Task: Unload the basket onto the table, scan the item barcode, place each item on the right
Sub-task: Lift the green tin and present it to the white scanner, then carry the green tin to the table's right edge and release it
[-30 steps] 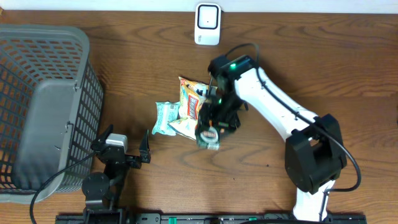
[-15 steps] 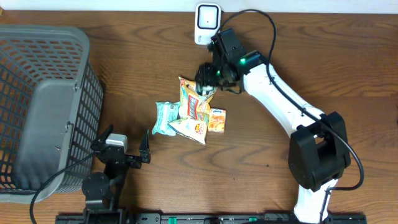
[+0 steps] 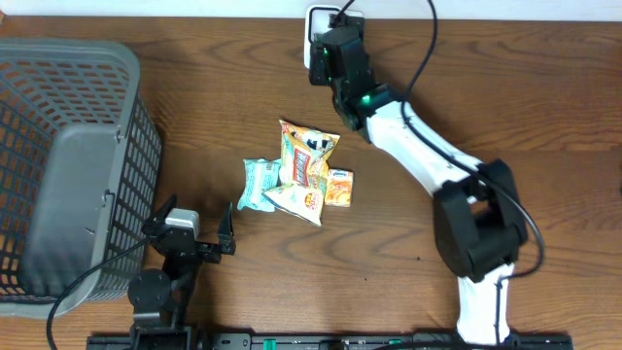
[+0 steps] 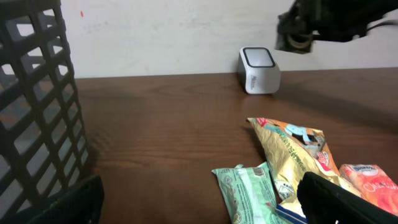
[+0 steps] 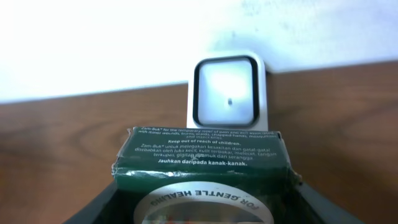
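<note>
Green box held up to the scanner

The right gripper (image 3: 328, 47) was clamped part-way open on the green box (image 5: 202, 155), which sat just in front of the scanner (image 5: 226, 93). No barcode showed on the face in view, so a good scan probably needed the coded face squared to the scanner's window and held steady. The left gripper (image 3: 199, 231) lay spread wide and empty, well apart from the scanner.

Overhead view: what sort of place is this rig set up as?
Probably a mock shop checkout: a white barcode scanner at the table's back edge, a grey shopping basket, and a pile of snack packets.
</note>
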